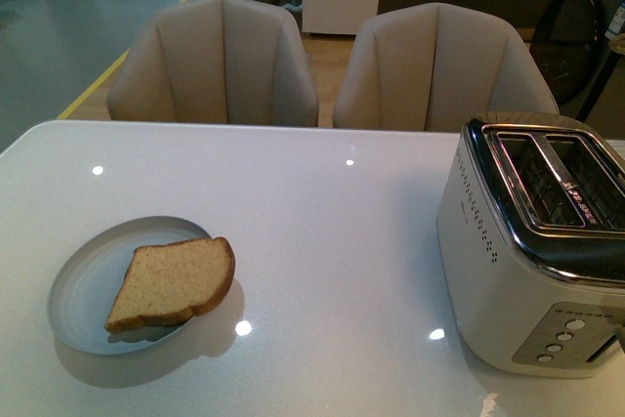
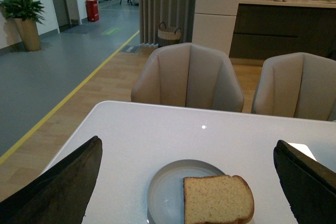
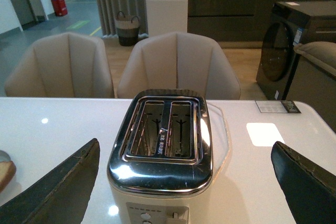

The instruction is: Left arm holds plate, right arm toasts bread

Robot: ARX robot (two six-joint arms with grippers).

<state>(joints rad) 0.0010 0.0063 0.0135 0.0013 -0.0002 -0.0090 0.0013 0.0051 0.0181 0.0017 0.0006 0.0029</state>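
Front view, lower left of the frame: a pale grey-blue plate [image 1: 86,285] sits flat on the white glossy surface [image 1: 322,202]. One slice of brown bread [image 1: 174,283] lies flat on the plate's right half, with its rounded crust end reaching out past the rim. Lower right of the same frame: a cream and chrome toaster [image 1: 518,261] stands upright on the surface, well apart from the plate, its two slots [image 1: 557,178] facing up. Two beige chairs [image 1: 215,65] stand behind the far edge. Left wrist view: the left pincer [image 2: 188,145] has its dark fingers [image 2: 63,187] spread wide apart, off the plate and bread, which show between them. Right wrist view: the right pincer [image 3: 185,144] is likewise spread wide, with the toaster between its fingers [image 3: 58,187] and not touched
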